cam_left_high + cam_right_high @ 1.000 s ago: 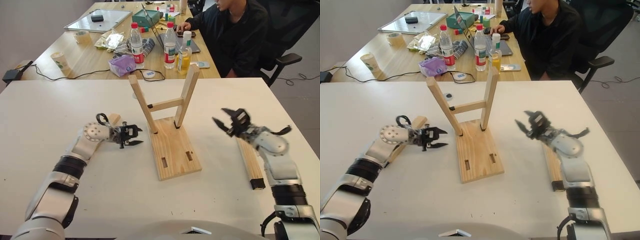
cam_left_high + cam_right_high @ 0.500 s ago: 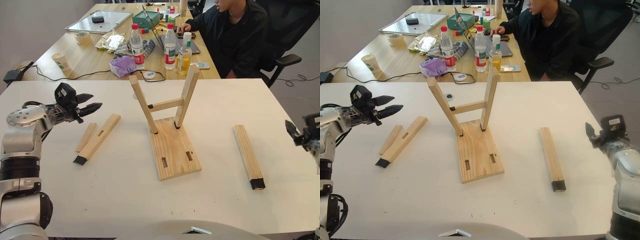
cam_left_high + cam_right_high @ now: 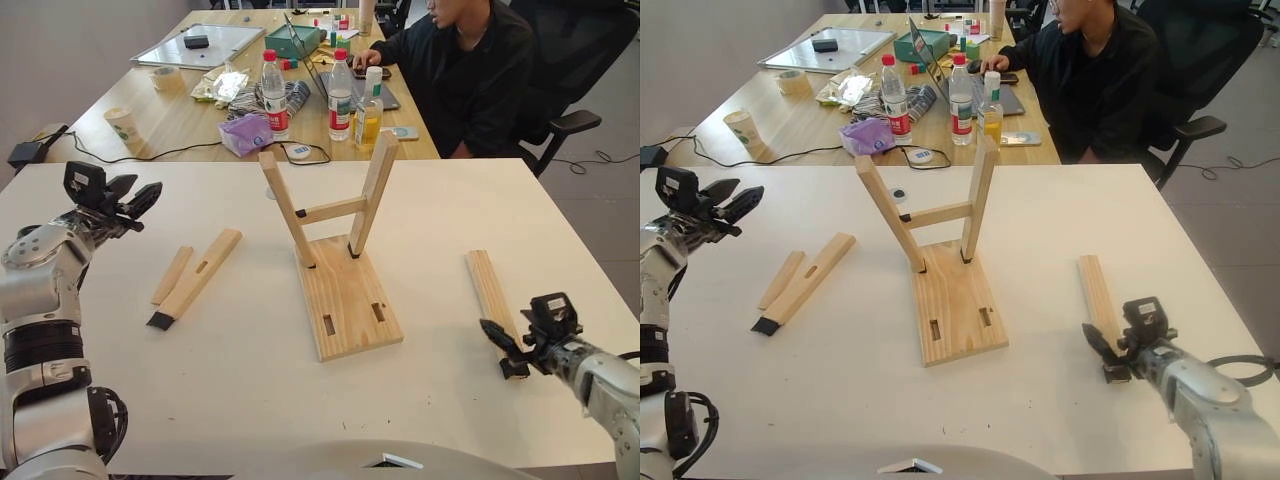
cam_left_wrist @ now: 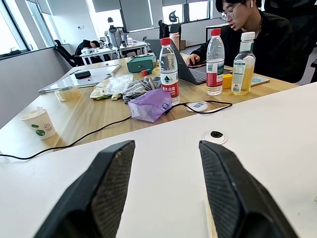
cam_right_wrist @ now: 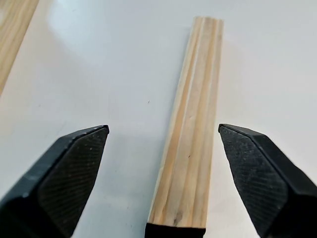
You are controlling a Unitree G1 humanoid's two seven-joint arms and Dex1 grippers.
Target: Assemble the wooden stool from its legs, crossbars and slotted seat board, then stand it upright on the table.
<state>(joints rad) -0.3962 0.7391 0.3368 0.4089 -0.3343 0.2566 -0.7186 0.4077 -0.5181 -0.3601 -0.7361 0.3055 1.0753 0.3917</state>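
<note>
A white table (image 3: 440, 190) fills the near ground, with a round cable port (image 4: 215, 134) set in it at 11 o'clock from the table's centre. At 12 o'clock behind it stands a wooden desk (image 3: 170, 125) crossed by a black cable (image 3: 140, 155). A black office chair (image 3: 580, 60) sits on grey floor at 2 o'clock, and windows (image 4: 11, 29) line the far wall.

On the desk stand 2 clear red-capped bottles (image 3: 272, 90); how full they are cannot be told. Beside them are a bottle of yellow liquid (image 3: 369, 108), a paper cup (image 3: 121, 122) whose inside is hidden, a purple bag (image 3: 245, 130) and a teal box (image 3: 292, 38).

The slotted seat board (image 3: 345, 295) lies flat at the table's centre. 2 upright legs (image 3: 285, 205) stand in its far slots, leaning apart and joined by a crossbar (image 3: 330, 210); 2 more slots show near its front edge. At 9 o'clock lie a loose leg (image 3: 200, 272) and, just beside it, a short bar (image 3: 172, 275). At 3 o'clock lies a capped leg (image 3: 490, 295), black tip nearest the robot.

The left gripper (image 4: 166, 145) hovers released at 10 o'clock, grasping nothing. The right gripper (image 5: 163, 127) is spread wide, its fingers either side of the capped leg's black end and apart from it.
</note>
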